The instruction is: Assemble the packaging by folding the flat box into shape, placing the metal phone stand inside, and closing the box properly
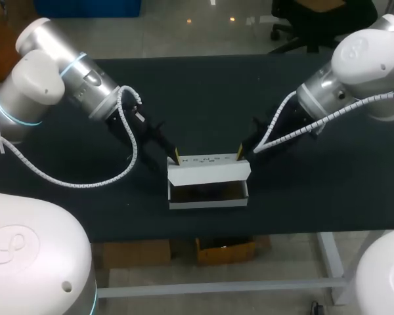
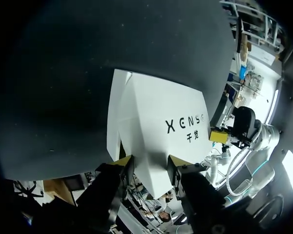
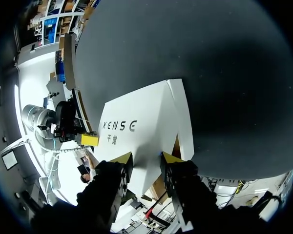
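A white cardboard box [image 1: 209,204] stands open near the table's front edge. Its inside is dark, and I cannot make out the phone stand in it. The printed lid [image 1: 210,168] is raised and leans over the opening. My left gripper [image 1: 176,157] is at the lid's left back corner and my right gripper [image 1: 240,155] at its right back corner. In the left wrist view the lid [image 2: 156,122] runs down between the fingers of the left gripper [image 2: 150,162], touching both. The right wrist view shows the lid [image 3: 146,126] the same way in the right gripper [image 3: 145,157].
The black table [image 1: 203,98] stretches bare behind and beside the box. Its front edge lies just past the box. Each wrist view shows the other arm's yellow tip [image 2: 219,136] [image 3: 89,140] at the lid's far end.
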### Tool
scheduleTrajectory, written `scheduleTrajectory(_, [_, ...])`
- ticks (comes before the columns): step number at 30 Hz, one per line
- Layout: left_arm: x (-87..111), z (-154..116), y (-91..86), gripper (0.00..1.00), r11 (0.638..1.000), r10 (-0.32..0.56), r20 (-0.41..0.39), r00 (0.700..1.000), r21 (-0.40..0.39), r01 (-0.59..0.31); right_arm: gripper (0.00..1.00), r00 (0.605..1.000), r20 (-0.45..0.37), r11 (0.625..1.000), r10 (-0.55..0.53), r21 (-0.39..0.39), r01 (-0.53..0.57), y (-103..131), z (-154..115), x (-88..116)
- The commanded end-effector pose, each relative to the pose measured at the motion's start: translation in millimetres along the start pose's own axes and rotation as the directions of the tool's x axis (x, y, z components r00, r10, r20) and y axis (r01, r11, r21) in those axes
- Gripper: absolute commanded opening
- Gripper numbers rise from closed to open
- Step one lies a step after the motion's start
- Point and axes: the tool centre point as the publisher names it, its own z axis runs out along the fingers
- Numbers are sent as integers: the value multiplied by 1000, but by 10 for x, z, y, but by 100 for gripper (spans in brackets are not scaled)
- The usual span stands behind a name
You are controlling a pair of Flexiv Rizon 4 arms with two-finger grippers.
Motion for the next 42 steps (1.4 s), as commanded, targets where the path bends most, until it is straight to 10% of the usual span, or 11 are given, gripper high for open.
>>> scheduleTrajectory(1, [51, -1, -14, 44, 1000, -4, 8, 1000, -11, 4, 35, 1000, -1, 1000, 3, 12, -3, 20, 1, 50])
scheduleTrajectory(42, [83, -76, -53, 44, 990, -65, -24, 998, -128, 61, 36, 999, -14, 997, 49, 58, -48, 76, -5, 100])
